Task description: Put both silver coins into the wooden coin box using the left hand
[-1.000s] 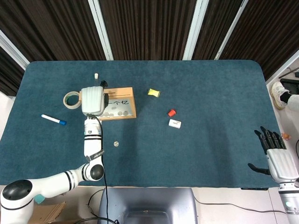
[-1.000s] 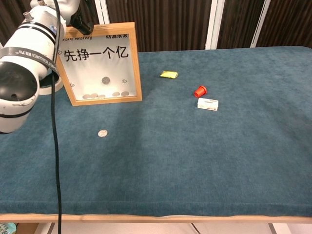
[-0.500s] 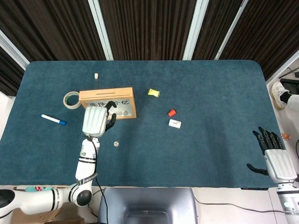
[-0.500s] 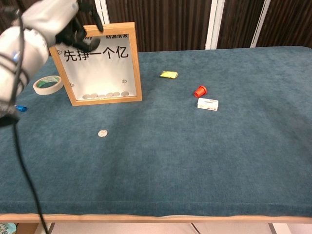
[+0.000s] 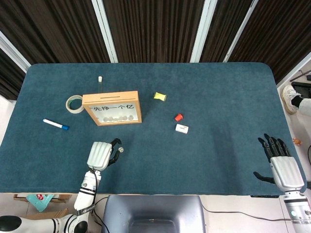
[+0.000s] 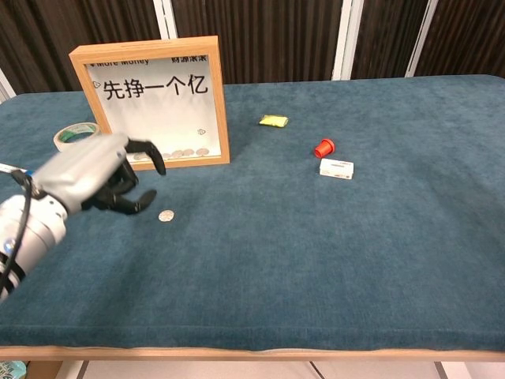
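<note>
Silver against the blue cloth, the one loose coin (image 6: 166,215) lies left of centre in the chest view, in front of the box (image 6: 150,103) and well apart from it. The box stands upright at upper left, its clear front facing the robot, which is why the row of coins already along its floor shows through; a second loose coin is nowhere to be seen on the table, so one is probably among those inside. The slot seems to be in the top edge, so a coin would have to be carried up over the frame, not pushed in from the front.

The left hand (image 6: 99,175) hangs just left of the coin, fingers curved and apart with nothing between them, thumb and fingertips turned toward the coin as if shaped for a pinch. In the head view it sits at lower left with the coin (image 5: 120,150) just off its fingertips; whether they touch the cloth I cannot tell.

The right hand (image 5: 280,165) hovers near the lower right edge of the table (image 5: 218,97), fingers spread and empty, kept clear since the task is for the left.

A flat coin on soft cloth will likely be awkward to lift.
</note>
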`<state>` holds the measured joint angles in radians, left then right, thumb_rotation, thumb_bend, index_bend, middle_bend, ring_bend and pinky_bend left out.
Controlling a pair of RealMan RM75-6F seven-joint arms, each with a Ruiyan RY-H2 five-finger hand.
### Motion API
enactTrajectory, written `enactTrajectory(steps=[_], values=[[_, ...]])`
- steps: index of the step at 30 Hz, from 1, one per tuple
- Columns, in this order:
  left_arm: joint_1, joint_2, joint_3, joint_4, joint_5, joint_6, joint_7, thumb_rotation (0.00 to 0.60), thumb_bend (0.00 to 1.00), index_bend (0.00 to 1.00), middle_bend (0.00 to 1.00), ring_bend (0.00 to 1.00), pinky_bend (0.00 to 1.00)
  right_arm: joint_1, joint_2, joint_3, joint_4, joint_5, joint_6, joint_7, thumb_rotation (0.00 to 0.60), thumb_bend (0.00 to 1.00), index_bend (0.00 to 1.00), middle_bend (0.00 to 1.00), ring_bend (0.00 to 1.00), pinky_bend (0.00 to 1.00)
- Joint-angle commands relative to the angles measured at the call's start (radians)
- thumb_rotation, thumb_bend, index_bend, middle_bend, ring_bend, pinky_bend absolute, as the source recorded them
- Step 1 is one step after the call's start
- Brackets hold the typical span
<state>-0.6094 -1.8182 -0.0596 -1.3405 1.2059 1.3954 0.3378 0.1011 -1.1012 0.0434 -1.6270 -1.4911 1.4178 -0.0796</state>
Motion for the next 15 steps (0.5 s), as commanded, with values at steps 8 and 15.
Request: enactTrajectory(steps=[8,15], values=[[0.042,-0.098,0.014,0.144,0.044,-0.079,-0.05,0.6,0.39,0.4,1.0,1.0,1.0,-0.003,0.005,-0.001,0.001,-0.003,0.004,0.012,0.6,0.17,0.0,0.0,0.0,0.0],[0.043,-0.131,-0.024,0.218,0.049,-0.113,-0.07,0.6,0.39,0.4,1.0,1.0,1.0,-0.006,0.007,0.002,-0.001,0.001,0.009,0.013,0.6,0.17,0.0,0.0,0.0,0.0]])
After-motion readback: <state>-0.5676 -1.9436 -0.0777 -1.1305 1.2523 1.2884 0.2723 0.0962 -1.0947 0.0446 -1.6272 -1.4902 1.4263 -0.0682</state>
